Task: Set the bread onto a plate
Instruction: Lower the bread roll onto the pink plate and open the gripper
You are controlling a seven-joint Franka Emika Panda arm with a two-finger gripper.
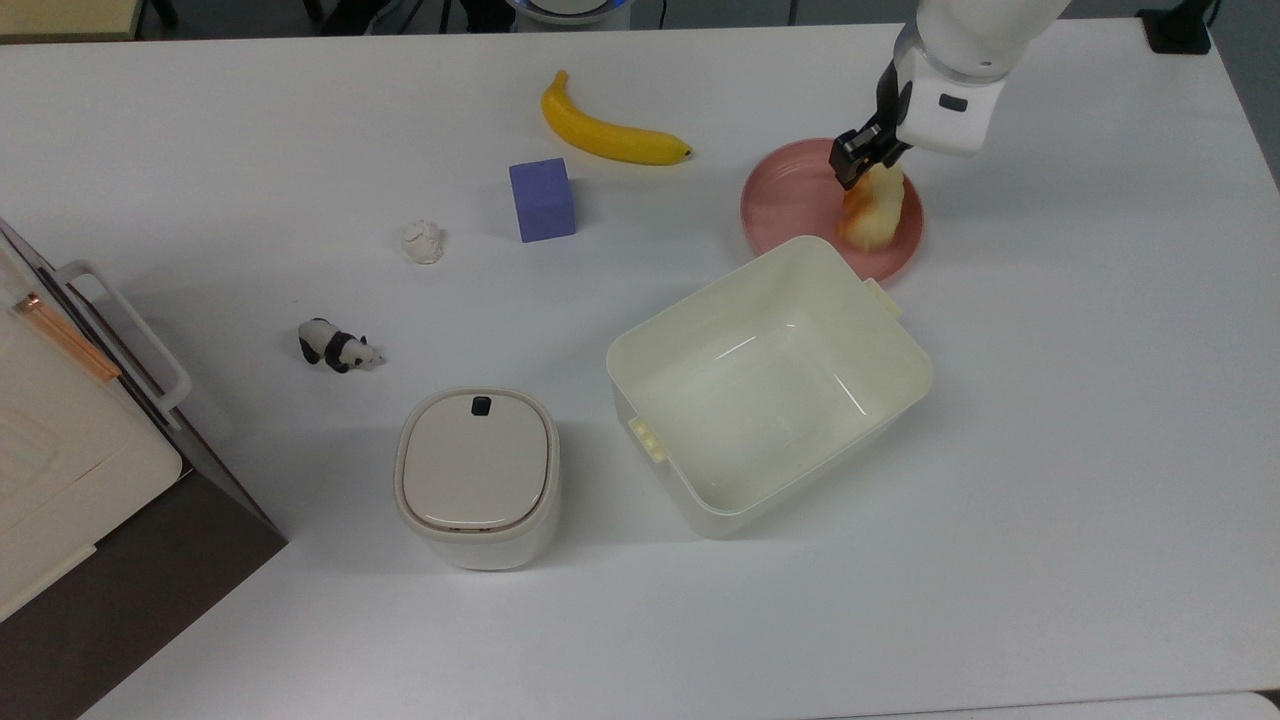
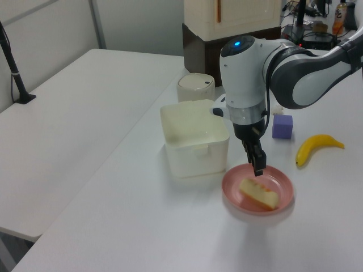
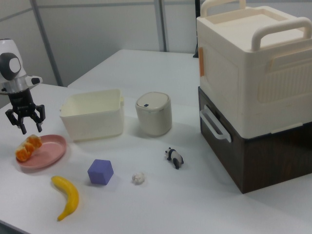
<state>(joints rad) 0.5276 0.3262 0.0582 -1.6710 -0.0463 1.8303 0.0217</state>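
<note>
On the white tabletop [image 1: 1050, 400], the bread [image 1: 872, 212] lies on the pink plate [image 1: 785, 195] beneath the pincer [image 3: 24, 123], spread wide and empty.

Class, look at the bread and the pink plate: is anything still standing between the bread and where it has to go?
Nothing visible does. The bread already lies on the plate, and the tool hangs open just above it. The cream tub stands beside the plate, not between them.
</note>
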